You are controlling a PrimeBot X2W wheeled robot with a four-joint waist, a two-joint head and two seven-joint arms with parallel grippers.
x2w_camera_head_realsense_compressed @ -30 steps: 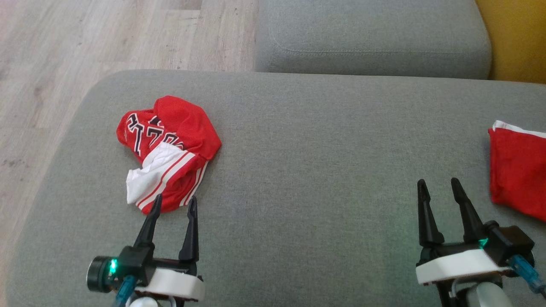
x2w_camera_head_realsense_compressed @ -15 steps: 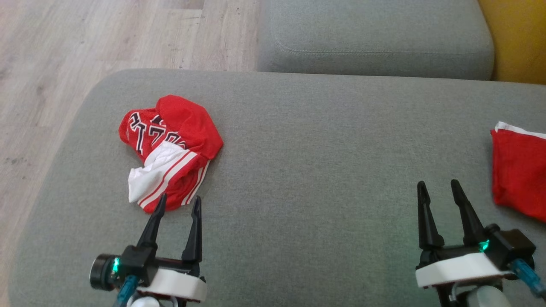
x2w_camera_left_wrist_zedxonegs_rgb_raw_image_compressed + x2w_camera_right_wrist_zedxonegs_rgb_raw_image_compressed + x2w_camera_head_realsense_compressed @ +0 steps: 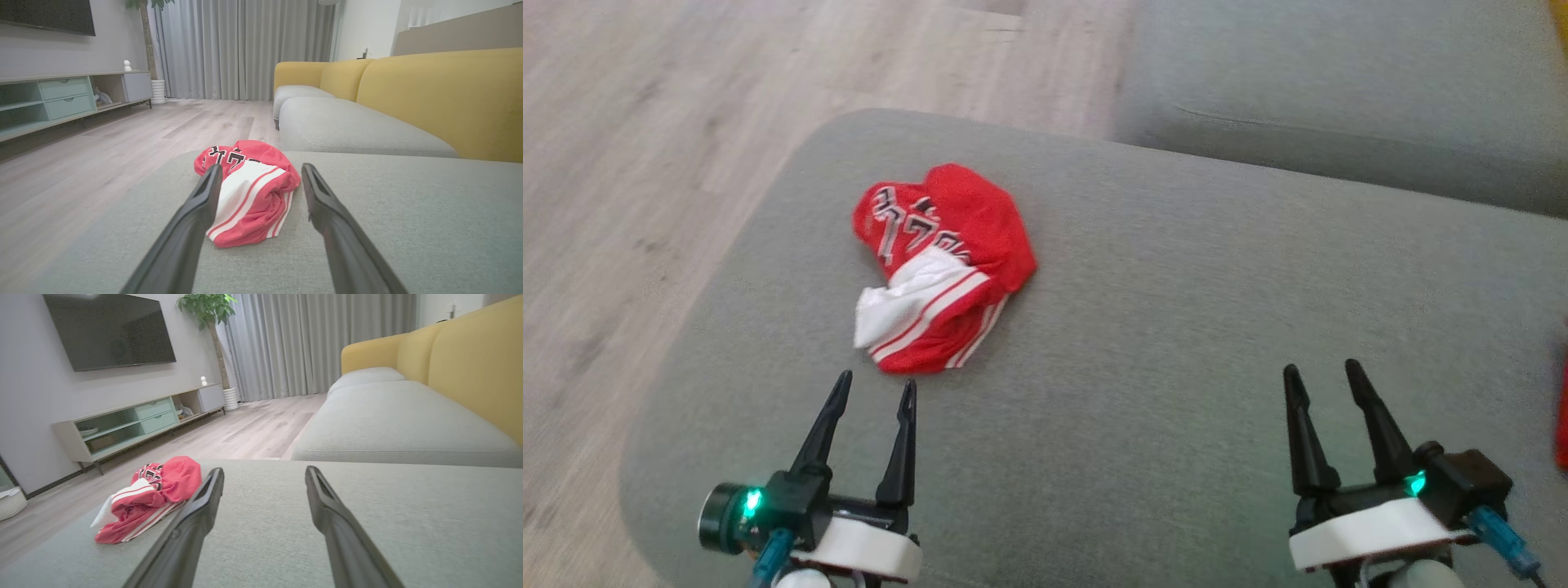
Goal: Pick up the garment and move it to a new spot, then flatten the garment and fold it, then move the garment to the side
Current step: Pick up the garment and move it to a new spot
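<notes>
The garment (image 3: pixel 943 265) is a crumpled red piece with white stripes and black-and-white lettering, lying on the grey sofa cushion (image 3: pixel 1176 327) near its far left corner. My left gripper (image 3: pixel 876 389) is open just short of the garment's near edge, with nothing between its fingers. In the left wrist view the garment (image 3: pixel 253 192) lies straight ahead between my open fingers (image 3: pixel 200 204). My right gripper (image 3: pixel 1325 377) stands open over bare cushion at the lower right. The right wrist view shows the garment (image 3: pixel 151 494) off to its left.
A sliver of another red cloth (image 3: pixel 1561 425) shows at the right edge. Wooden floor (image 3: pixel 645 163) lies beyond the cushion's left and far edges. A second grey cushion (image 3: pixel 1339 90) is behind, with a yellow backrest (image 3: pixel 441 94) alongside. A TV cabinet (image 3: pixel 135 420) stands across the room.
The head camera has swung left, so the whole picture shifted right and the red cloth at the right slid nearly out of frame. Both grippers stay open; the garment has not moved on the cushion.
</notes>
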